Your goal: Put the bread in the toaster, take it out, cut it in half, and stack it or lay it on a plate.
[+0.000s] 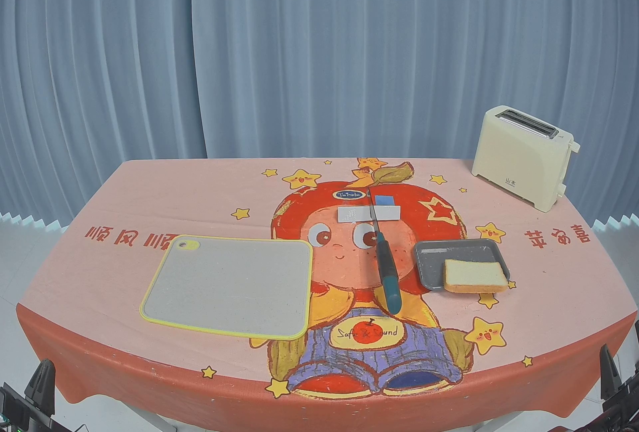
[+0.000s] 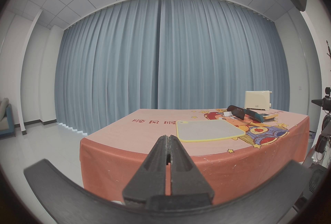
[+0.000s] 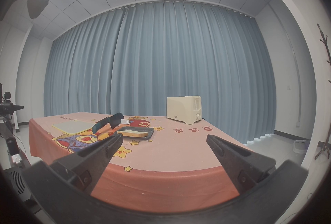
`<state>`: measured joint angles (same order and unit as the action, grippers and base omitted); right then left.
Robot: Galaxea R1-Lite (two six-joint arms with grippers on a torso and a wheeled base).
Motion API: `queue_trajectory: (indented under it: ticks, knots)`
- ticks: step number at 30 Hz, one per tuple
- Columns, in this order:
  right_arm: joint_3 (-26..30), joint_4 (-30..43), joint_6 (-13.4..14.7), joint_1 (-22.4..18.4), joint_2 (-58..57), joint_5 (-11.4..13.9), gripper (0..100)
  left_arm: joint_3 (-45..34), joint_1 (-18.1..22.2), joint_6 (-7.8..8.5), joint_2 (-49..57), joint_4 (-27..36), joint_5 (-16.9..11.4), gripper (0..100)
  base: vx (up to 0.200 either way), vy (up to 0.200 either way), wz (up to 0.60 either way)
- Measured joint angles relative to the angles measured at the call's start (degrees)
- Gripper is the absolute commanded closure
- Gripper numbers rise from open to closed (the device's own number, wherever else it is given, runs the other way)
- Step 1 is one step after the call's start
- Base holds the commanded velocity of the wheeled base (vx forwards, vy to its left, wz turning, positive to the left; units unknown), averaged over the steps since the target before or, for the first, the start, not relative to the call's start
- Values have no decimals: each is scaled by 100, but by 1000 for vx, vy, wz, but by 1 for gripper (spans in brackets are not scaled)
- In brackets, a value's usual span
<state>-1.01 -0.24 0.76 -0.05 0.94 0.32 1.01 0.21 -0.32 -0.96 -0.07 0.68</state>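
One slice of bread (image 1: 475, 276) flat in a grey tray (image 1: 452, 249), right of centre on the worktop (image 1: 133, 200); pale, untoasted by the look, so first step judged not yet begun. Toaster (image 1: 522, 155) at far right corner, slots up, well apart from tray but on the same side, probably so the right arm can serve both. Knife (image 1: 386, 264) mid-worktop, between tray and cutting board (image 1: 229, 286); blade end at a small white-and-blue holder (image 1: 369, 212), handle toward the near edge, likely for an easy grab. Board over on the left. Left gripper (image 2: 168, 142) off the near edge, low, fingers (image 2: 157, 162) pressed together. Right gripper (image 3: 163, 138) likewise off the near edge, fingers (image 3: 100, 155) spread wide, holding nothing.
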Motion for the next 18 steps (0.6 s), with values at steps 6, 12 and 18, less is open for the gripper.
queue_trajectory:
  ticks: [6,12,18]
  knots:
    - [0,0,-5,0,0,0,0,0,-2,0,0,0,0,100,0,0,0]
    - [0,0,-10,0,0,-10,0,0,-5,-1,0,0,0,100,0,0,0]
    - [0,2,-46,-2,0,-11,0,0,0,0,0,0,0,100,0,0,0]
